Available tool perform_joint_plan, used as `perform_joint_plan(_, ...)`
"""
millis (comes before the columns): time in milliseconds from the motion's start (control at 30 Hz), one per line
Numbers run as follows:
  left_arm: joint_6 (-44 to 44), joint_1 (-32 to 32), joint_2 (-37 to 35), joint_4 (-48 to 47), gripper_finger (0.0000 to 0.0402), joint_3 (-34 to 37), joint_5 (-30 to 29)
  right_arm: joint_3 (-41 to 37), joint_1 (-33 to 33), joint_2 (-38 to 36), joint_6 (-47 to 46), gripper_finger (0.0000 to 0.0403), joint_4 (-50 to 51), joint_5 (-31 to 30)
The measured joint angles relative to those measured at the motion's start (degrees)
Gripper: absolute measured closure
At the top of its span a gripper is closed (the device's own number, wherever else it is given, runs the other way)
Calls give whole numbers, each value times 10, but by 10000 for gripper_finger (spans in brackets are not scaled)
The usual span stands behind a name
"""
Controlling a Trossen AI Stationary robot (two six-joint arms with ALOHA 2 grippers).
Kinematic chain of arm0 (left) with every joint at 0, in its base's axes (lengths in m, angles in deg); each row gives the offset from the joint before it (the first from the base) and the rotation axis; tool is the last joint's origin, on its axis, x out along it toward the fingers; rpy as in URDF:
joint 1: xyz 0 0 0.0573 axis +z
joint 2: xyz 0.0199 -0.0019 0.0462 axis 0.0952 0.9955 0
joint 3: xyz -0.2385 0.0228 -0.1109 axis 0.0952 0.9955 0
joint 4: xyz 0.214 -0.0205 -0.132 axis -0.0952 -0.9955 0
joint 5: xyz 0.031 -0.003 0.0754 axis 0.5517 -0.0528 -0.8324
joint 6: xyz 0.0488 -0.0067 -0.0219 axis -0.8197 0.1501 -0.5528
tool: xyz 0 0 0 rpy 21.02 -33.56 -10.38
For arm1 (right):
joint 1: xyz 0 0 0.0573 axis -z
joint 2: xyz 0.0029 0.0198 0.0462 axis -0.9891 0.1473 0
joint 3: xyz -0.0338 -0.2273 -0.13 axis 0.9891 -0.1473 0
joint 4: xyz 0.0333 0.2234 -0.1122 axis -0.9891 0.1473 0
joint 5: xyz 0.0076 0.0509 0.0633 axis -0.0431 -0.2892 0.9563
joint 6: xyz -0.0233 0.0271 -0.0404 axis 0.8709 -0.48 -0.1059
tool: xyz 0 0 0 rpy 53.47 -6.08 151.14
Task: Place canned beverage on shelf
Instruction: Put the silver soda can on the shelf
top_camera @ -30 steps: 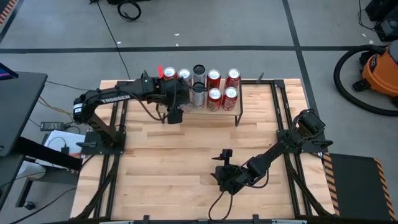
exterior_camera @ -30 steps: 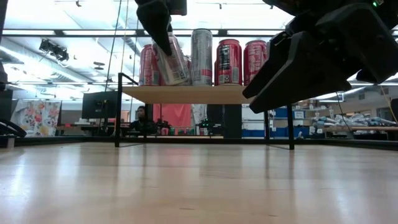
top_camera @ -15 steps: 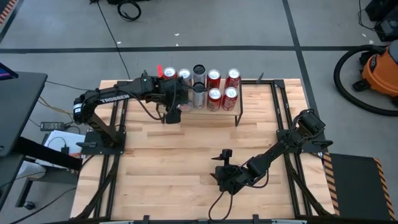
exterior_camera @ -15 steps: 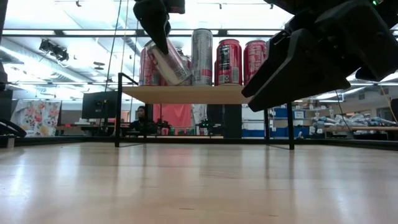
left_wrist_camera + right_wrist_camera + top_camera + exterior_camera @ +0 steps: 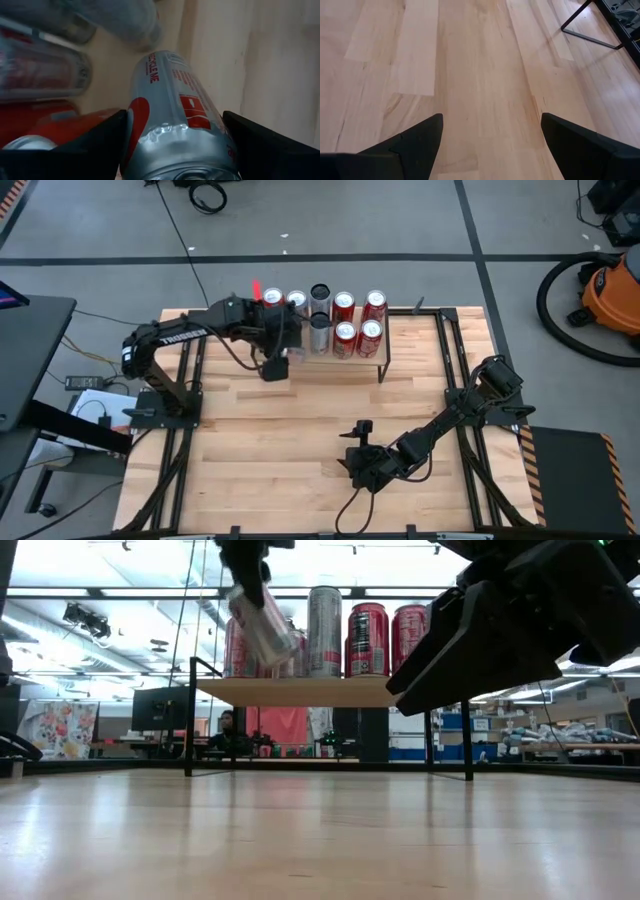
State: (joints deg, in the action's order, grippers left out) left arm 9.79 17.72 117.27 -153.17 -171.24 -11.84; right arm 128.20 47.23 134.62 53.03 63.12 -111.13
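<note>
Note that the left tool (image 5: 248, 570) has risen and pulled slightly back toward the left end of the shelf (image 5: 310, 691). The silver can (image 5: 262, 625) it grips now hangs clear above the shelf plank, where before its base sat low against the plank. The can's tilt has changed across the frames.

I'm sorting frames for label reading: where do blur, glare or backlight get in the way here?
Left wrist view: the held can is readable, but the cans behind it are smeared out of focus. Low view: bright ceiling lights backlight the shelf, the right gripper is a dark silhouette, and the tabletop carries a soft sheen. High view: evenly lit and sharp.
</note>
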Motion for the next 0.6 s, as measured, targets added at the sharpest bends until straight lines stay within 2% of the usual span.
perform_joint_plan(333, 1, 6, 90, -113, 101, -161, 8, 0, 5, 0, 0, 55, 1, 3)
perform_joint_plan(433, 9, 7, 116, -148, 101, -179, 21, 0, 5, 0, -8, 55, 7, -7)
perform_joint_plan(600, 10, -18, 123, -157, 98, -181, 27, 0, 6, -2, 17, 55, -8, -67)
